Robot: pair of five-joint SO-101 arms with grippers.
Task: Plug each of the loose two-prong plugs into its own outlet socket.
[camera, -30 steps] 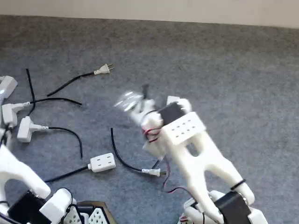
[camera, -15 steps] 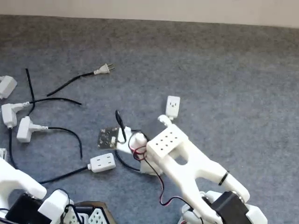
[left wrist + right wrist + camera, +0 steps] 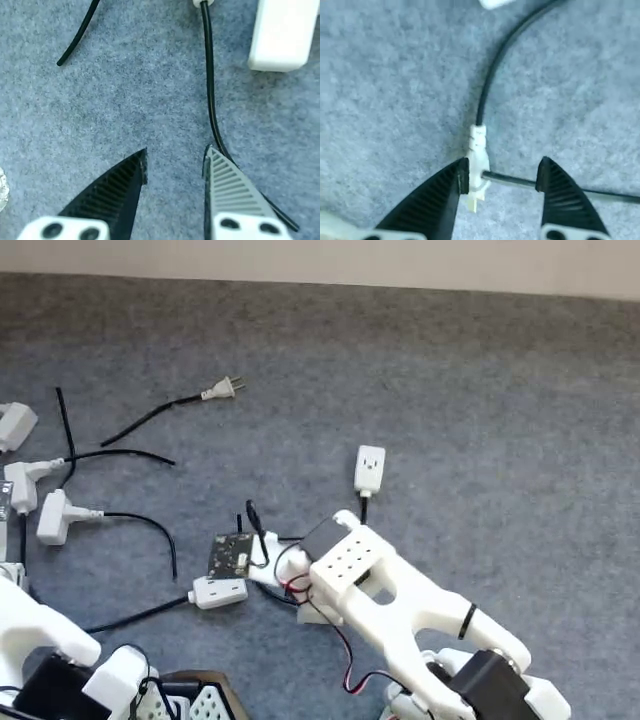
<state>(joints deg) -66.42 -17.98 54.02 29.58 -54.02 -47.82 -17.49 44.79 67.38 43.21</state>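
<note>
High view: the right arm (image 3: 400, 600) stretches from the near right to the middle of the grey surface (image 3: 500, 420) and hides its own claw. A small board (image 3: 230, 555) at its tip carries print too small to read. An upright socket (image 3: 369, 468) lies just beyond the arm, a flat socket (image 3: 219, 591) to its left, and a far plug (image 3: 222, 390) well off at the far left.

Left wrist view: the left claw (image 3: 175, 152) is spread over bare surface. A black cord (image 3: 210, 90) runs past its pale finger, and a white block (image 3: 282, 35) is cut off at the edge.

Right wrist view: the right claw (image 3: 503, 167) is spread and straddles a blurred white plug (image 3: 478, 155) that touches its dark finger (image 3: 445, 192). The prongs are hard to make out.
</note>
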